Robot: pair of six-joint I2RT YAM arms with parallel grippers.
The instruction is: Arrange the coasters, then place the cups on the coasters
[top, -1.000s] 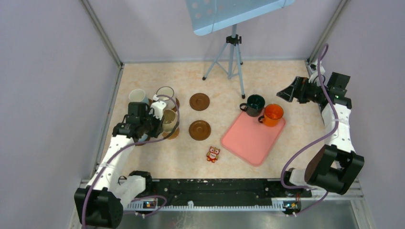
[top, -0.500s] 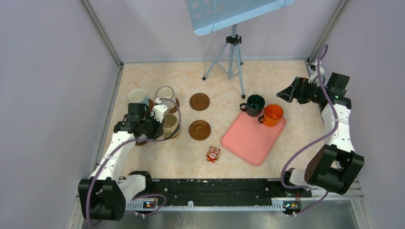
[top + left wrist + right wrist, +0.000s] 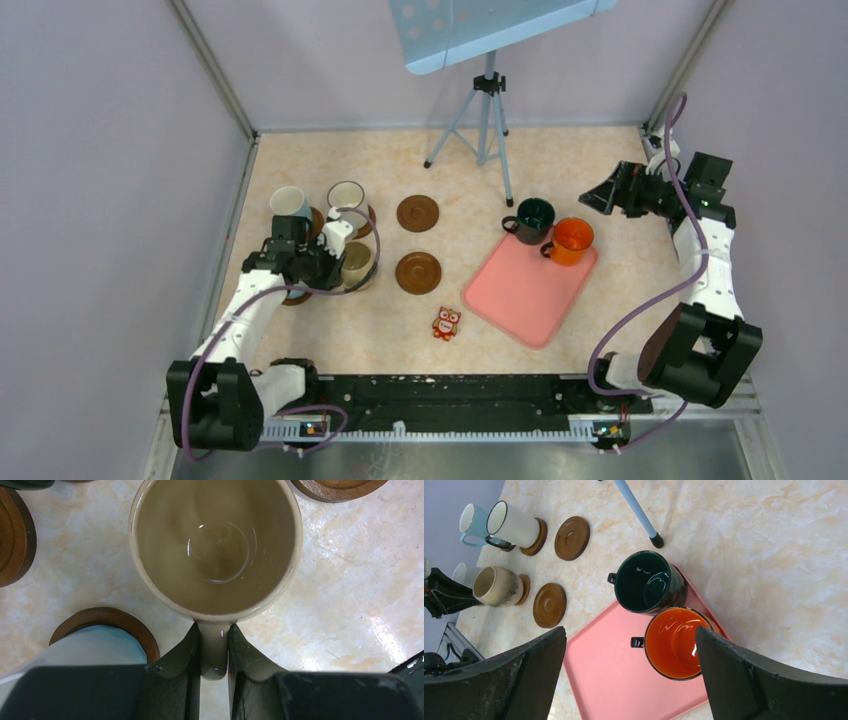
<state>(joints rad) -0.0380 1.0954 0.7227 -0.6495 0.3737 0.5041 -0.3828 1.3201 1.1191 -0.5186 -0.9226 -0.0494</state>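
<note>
Left gripper [image 3: 214, 632] clamps the handle of the beige mug [image 3: 215, 540], well left of the pink tray [image 3: 520, 295]; right gripper [image 3: 590, 198] hovers wide-jawed beyond its far-right corner.

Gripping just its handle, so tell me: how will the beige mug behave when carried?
The beige mug looks like thick glazed ceramic: probably stiff, fairly heavy, chippable. The left fingers pinch only its smooth handle, off to one side, so it may pivot or slip.

Glossy glazed ceramic beige mug [image 3: 215, 545]; matt wooden coaster [image 3: 418, 272]; polished marble-look table [image 3: 350, 605].
</note>
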